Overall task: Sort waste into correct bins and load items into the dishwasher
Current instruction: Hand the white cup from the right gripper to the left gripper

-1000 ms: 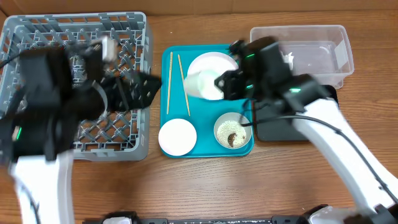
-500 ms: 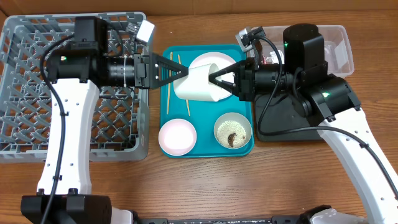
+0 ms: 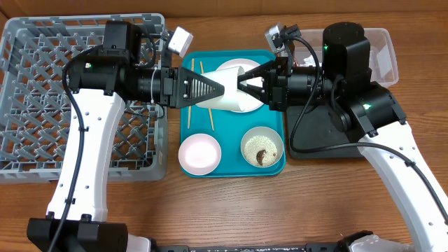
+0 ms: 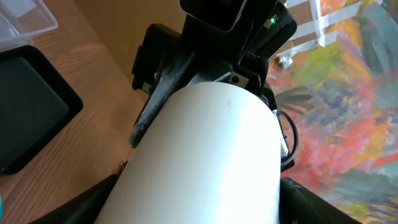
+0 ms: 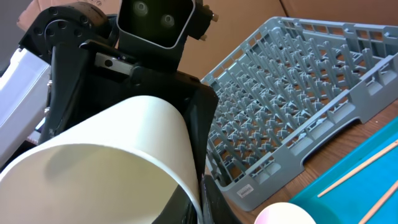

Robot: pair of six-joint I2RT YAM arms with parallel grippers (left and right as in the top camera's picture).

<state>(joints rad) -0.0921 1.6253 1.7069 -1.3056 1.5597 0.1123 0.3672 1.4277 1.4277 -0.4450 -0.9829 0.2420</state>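
We've got the small white cup (image 3: 229, 99) up in the air over the 12 o'clock end of the teal tray (image 3: 227, 133). From 3 o'clock the right claw (image 3: 246, 85) is pinching its rim. The left claw (image 3: 218, 89) straddles it from 9 o'clock, but we can't tell if it's actually gripping.

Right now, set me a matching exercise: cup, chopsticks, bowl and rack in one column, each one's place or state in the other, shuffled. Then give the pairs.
1. cup
2. chopsticks
3. bowl
4. rack

a. holds rice
b. left of the teal tray
c. held in the air
d. lying on the teal tray

Pairs: 1-c, 2-d, 3-a, 4-b
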